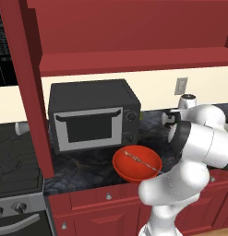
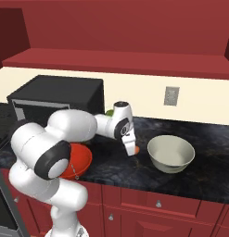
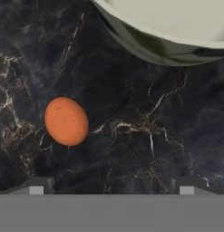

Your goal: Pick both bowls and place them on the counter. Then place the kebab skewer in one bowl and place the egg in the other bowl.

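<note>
Dark counter [image 2: 208, 152] carries both bowls; skewer [image 1: 142, 161] already laid in red bowl [image 1: 134, 169]. Gripper [image 2: 131, 149] hung w/ jaws apart over egg [image 3: 66, 121], beside cream bowl [image 2: 171, 153], for pickup.

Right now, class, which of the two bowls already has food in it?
The red bowl beside the oven: a skewer lies across it. The cream bowl is bare inside.

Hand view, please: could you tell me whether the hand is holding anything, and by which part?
Nothing is held. The hand is open above the counter, and the egg lies apart from it.
</note>
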Robot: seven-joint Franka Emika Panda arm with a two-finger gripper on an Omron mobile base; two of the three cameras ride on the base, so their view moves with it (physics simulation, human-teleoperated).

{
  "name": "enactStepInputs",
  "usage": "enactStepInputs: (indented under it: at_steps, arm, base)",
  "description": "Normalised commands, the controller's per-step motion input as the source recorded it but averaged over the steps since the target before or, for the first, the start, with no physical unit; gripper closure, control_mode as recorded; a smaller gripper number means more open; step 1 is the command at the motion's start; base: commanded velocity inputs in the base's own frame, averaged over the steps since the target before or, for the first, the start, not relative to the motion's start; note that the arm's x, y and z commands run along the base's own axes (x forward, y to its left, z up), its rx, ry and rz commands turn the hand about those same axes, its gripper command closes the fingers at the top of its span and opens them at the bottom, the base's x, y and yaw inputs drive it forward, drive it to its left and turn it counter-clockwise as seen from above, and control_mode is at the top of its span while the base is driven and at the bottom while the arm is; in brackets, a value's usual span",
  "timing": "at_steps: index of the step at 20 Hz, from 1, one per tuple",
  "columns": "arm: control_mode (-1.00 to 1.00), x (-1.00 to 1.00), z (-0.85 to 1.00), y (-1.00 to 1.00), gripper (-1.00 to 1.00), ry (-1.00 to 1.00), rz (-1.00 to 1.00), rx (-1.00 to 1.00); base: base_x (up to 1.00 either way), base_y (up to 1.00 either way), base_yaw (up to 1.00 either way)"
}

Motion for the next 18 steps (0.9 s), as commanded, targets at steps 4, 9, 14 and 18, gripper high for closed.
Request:
enactStepInputs:
  at_steps: [4, 9, 14, 18]
  arm:
    - [-1.00, 0.16, -0.12, -0.19, -1.00, 0.04, -0.02, 0.00]
    - [-1.00, 0.25, -0.12, -0.07, -1.00, 0.07, -0.03, 0.00]
    - [-1.00, 0.34, -0.20, 0.00, -1.00, 0.07, -0.02, 0.00]
    - [-1.00, 0.22, -0.26, -0.05, -1.00, 0.06, -0.01, 0.00]
  base:
    - [0.00, 0.00, 0.00]
    - [0.00, 0.00, 0.00]
    - [0.00, 0.00, 0.00]
    - [0.00, 0.00, 0.00]
